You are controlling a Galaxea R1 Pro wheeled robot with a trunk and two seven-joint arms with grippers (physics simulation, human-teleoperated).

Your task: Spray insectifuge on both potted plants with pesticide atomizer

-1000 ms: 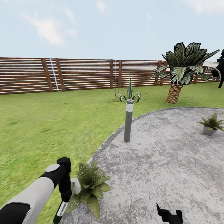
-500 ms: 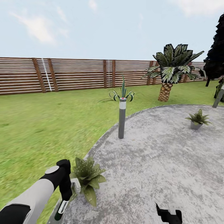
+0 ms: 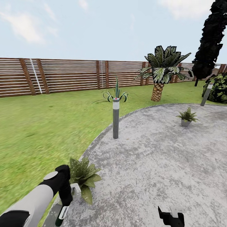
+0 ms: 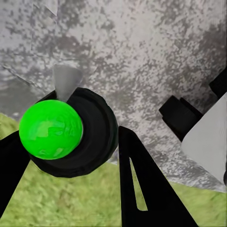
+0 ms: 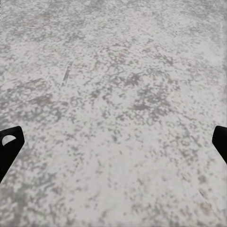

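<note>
My left end effector (image 4: pixel 71 156) has matt black fingers (image 4: pixel 142 189), plastic by the look. They close round the pesticide atomizer (image 4: pixel 85 132), whose dark body is dull while its bright green cap (image 4: pixel 51 128) is glossy and catches highlights. My forearm shell (image 3: pixel 34 201) is smooth pale grey. The patio (image 5: pixel 118 94) is rough, mottled grey stone. The fence (image 3: pixel 63 74) is brown wood slats. The lawn (image 3: pixel 37 126) looks coarse and matt.

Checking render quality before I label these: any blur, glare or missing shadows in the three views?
Head view: sharp, flat daylight; the grey post and the near potted plant cast no clear shadows. Left wrist view: a soft sheen on the bright green ball, edges crisp. Right wrist view: the paving looks coarse and grainy, without glare.
</note>
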